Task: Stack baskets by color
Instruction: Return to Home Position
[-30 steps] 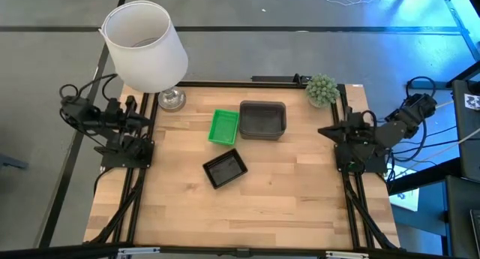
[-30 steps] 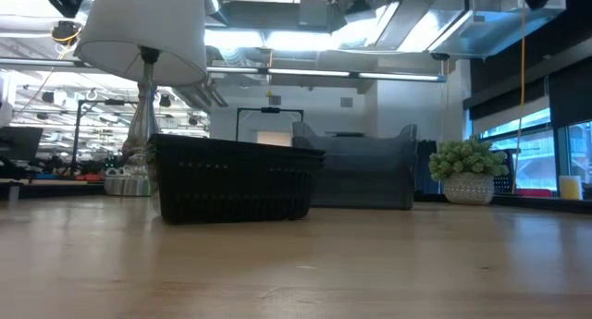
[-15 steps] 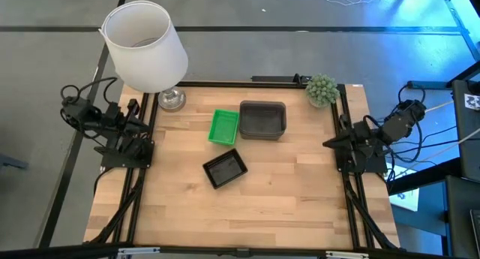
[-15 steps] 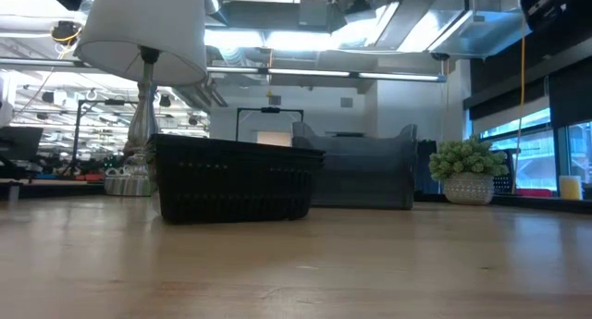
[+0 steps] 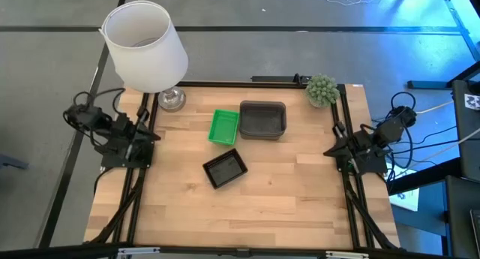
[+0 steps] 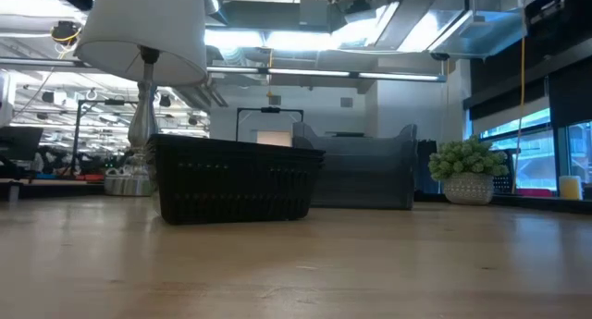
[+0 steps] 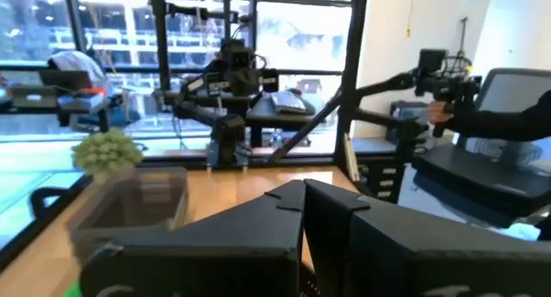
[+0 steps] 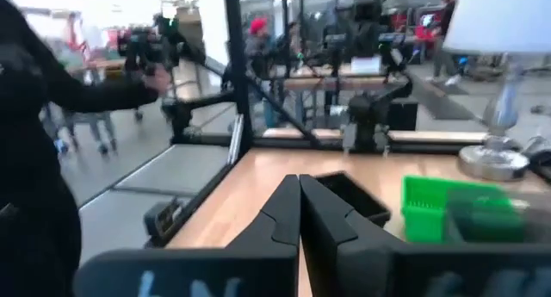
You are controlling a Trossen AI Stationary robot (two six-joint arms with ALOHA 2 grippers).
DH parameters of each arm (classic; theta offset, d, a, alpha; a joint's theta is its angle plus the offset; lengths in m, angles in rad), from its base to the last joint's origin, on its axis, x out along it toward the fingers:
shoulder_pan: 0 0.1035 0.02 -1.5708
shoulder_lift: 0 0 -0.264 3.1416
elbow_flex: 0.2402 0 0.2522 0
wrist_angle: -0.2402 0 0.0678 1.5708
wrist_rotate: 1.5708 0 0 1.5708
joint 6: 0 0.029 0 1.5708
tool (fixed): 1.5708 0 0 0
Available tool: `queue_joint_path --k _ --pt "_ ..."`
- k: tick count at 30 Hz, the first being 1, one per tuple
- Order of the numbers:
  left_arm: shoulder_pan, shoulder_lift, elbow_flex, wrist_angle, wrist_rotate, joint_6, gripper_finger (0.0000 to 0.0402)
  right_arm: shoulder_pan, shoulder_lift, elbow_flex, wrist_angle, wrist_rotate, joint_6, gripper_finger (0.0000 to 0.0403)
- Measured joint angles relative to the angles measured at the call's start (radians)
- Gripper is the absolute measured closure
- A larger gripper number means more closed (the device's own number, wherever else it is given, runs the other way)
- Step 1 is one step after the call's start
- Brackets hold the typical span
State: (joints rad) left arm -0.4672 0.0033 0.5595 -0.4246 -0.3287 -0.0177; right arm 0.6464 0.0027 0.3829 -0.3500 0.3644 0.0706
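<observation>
A: Where are the baskets found?

B: In three piles on the table. The green stack is set just beside the grey stack, toward the far edge. The black stack is placed nearer the front, apart and turned askew. The no. of baskets per pile cannot be told.

A: And the grippers?

B: The left gripper is folded at the left edge, fingers pressed together, nothing held. The right gripper is at the right edge, also pressed together and empty.

A: Which step is it?

B: It is judged as the return to rest pos.; the sorting looks done.

A: How is it done well?

B: Each arm should be folded along its own side, not swung over the piles. Room should be given to the lamp & the plant. A soft stop is advised, so the table is not shaken.
</observation>
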Motion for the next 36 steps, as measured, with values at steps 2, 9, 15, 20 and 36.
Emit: queue_joint_path --k 2,9,15,20,36 --pt "0.0 0.0 -0.04 0.049 0.008 -0.002 0.0401 0.0 0.003 -0.016 0.038 -0.026 -0.001 0.0403" --pt "0.0 0.0 -0.21 0.239 0.006 0.057 0.0401 0.0 0.0 -0.152 0.241 -0.055 -0.048 0.0403" --pt "0.0 0.0 -0.339 0.337 -0.006 0.067 0.0401 0.0 0.0 -0.306 0.396 -0.072 -0.053 0.0403" --pt "0.0 0.0 -0.436 0.416 -0.017 0.066 0.0401 0.0 0.005 -0.376 0.416 -0.072 -0.036 0.0403" --pt "0.002 0.001 -0.537 0.444 0.03 0.167 0.0401 -0.001 0.024 -0.375 0.413 -0.114 -0.224 0.0398"
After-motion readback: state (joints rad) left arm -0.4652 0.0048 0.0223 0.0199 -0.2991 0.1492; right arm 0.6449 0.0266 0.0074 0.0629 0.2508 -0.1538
